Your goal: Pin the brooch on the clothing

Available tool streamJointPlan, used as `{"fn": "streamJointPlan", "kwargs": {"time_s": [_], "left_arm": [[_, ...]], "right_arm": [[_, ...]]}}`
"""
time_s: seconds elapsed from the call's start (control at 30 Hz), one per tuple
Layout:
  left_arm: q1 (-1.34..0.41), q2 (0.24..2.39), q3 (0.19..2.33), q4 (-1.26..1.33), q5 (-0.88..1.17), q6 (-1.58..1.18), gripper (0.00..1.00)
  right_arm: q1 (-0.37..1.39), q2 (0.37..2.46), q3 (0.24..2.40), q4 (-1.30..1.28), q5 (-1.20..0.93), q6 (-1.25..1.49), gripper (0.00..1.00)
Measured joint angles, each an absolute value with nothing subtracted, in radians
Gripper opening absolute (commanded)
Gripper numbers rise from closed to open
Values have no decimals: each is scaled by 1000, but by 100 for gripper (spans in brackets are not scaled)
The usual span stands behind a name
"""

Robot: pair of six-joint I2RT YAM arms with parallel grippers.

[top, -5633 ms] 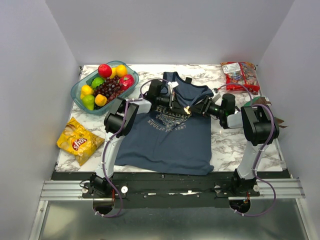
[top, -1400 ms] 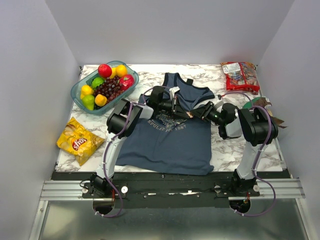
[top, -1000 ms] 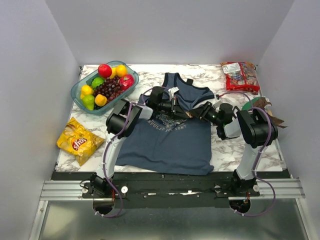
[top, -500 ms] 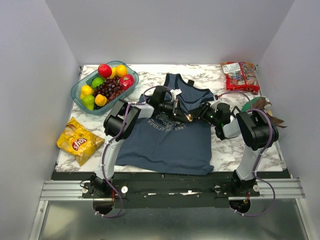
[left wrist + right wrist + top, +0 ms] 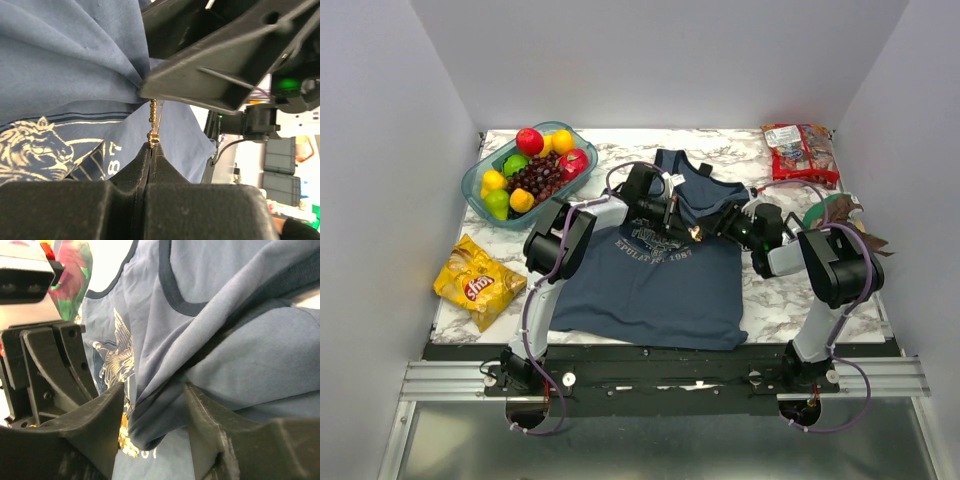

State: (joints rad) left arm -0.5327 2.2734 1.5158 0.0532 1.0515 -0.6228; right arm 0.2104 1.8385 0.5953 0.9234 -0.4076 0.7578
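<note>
The slate-blue clothing [image 5: 650, 285] lies flat on the marble table, its chest bunched into a fold between both grippers. My left gripper [image 5: 150, 148] is shut on the lower tip of the small gold brooch [image 5: 153, 125], which hangs from the pinched fold of the clothing [image 5: 60, 75]. My right gripper [image 5: 155, 395] is open, its jaws standing either side of that fold of clothing [image 5: 240, 330] with gaps. The brooch [image 5: 125, 440] glints beside its left finger. From above, the brooch [image 5: 696, 233] sits between the left gripper [image 5: 670, 215] and the right gripper [image 5: 708, 230].
A teal bowl [image 5: 478, 192] of fruit stands at the back left. A yellow chip bag [image 5: 480, 283] lies left of the shirt. A red snack packet [image 5: 800, 150] is at the back right, and a dark wrapper [image 5: 840, 212] lies by the right arm.
The right gripper's jaws have spread apart and released the fabric fold. The left gripper stays shut on the brooch and has shifted slightly toward the front.
</note>
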Motion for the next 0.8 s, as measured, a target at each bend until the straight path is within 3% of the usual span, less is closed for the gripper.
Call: {"fn": "streamJointPlan", "kwargs": {"time_s": [0.03, 0.07, 0.1, 0.13, 0.17, 0.2, 0.27, 0.53, 0.8], "left_arm": [[-532, 2273, 1528, 27, 1045, -603, 13], [-532, 2273, 1541, 4, 1036, -585, 33], [-532, 2273, 1550, -15, 1027, -567, 41], [-532, 2273, 1558, -31, 1019, -554, 50], [-531, 2273, 1563, -44, 1013, -546, 63], [-530, 2273, 1567, -53, 1001, -542, 69], [-526, 2273, 1583, -97, 978, -503, 96], [-498, 2212, 1642, -289, 836, -362, 99], [-446, 2102, 1723, -502, 536, -181, 99]], "right_arm": [[210, 1830, 595, 918, -407, 757, 65], [210, 1820, 595, 913, -408, 754, 65], [210, 1807, 595, 904, -408, 746, 66], [210, 1793, 596, 891, -408, 737, 81], [210, 1777, 597, 873, -408, 727, 83], [210, 1760, 598, 855, -407, 717, 84], [210, 1720, 601, 810, -405, 689, 85], [210, 1502, 624, 559, -348, 581, 85], [210, 1346, 636, 226, -204, 539, 86]]}}
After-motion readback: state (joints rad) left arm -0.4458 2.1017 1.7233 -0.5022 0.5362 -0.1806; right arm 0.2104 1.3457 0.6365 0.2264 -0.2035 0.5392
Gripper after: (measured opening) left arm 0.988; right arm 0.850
